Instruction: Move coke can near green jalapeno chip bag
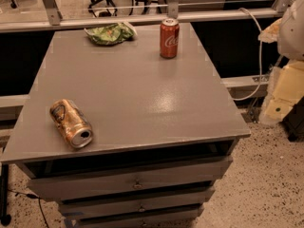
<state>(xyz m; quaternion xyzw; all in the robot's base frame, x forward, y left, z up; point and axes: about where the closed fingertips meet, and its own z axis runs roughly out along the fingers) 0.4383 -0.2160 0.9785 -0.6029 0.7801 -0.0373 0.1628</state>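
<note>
The coke can (169,38), red with white script and a silver top, stands upright near the back edge of the grey table (142,99), right of centre. The green jalapeno chip bag (110,33) lies crumpled and flat at the back of the table, left of the can with a gap between them. My gripper (281,91) is at the right edge of the view, off the table's right side and below the white arm (292,25). It is well away from the can and holds nothing that I can see.
A gold-orange can (71,123) lies on its side near the front left corner of the table. Drawers (135,184) sit under the tabletop. A metal rail (142,19) runs behind the table. A white cable (259,51) hangs at the right.
</note>
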